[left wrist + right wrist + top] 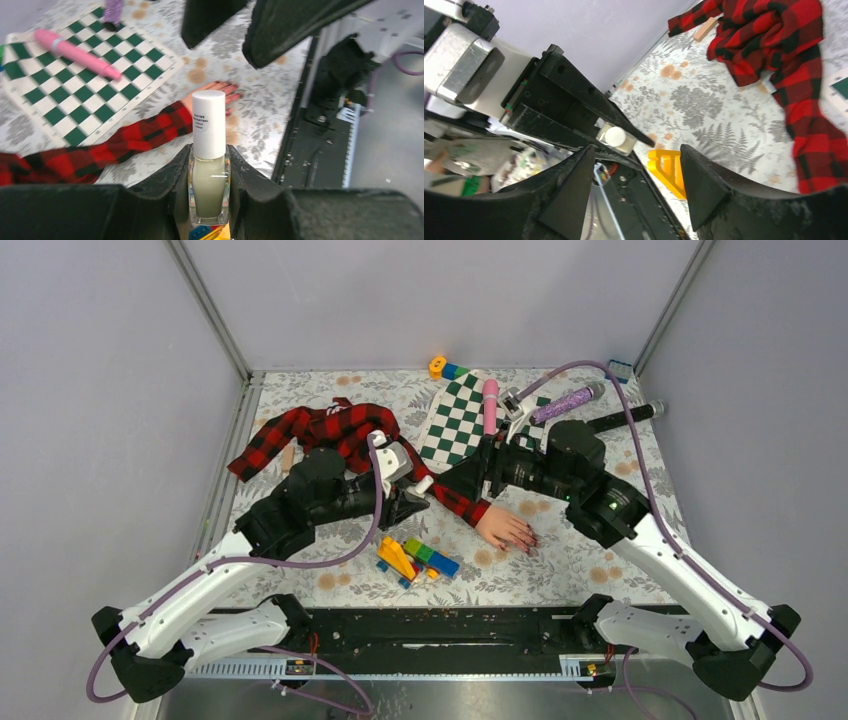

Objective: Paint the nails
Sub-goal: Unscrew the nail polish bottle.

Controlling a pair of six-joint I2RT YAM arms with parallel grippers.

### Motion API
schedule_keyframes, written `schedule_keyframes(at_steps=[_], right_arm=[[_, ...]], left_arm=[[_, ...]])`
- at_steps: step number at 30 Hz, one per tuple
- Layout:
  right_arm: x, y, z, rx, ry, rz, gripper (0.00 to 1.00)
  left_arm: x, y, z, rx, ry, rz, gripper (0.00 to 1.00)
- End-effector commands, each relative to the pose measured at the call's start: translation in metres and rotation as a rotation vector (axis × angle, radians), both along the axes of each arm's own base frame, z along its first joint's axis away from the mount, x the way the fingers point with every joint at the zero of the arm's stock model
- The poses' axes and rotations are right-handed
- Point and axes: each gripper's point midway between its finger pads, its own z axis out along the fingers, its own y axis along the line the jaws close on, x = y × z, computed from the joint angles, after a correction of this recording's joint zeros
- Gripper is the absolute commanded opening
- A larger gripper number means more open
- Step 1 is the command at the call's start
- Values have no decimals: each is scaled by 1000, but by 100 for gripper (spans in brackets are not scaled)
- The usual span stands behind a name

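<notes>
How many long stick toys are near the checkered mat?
3: pink one on the mat, purple glittery one at its right edge, black one farther right. More may be hidden.

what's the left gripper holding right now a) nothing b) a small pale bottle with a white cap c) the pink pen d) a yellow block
b: in the left wrist view the left gripper is clamped on the small pale bottle, its white cap pointing up.
</notes>
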Motion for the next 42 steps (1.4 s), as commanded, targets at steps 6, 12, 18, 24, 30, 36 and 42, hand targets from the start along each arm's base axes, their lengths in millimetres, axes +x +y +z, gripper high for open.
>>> schedule_keyframes(at_steps=[6,12,18,24,30,36,42], right_arm=[[7,35,18,242,100,-70,61],[16,35,14,264,113,-190,52],[14,53,12,254,124,-171,49],[13,65,15,263,126,-149,46],[16,70,16,271,110,-152,43],[24,63,21,268,75,-205,38],[23,66,18,257,82,-193,27]], left_arm=[[39,21,5,21,-73,260,0],[38,21,6,15,-70,260,0],[38,22,7,12,-70,264,0],[37,21,7,11,-66,258,0],[35,18,7,4,-65,238,0],[34,18,7,4,-64,237,0],[35,18,7,4,-64,239,0]])
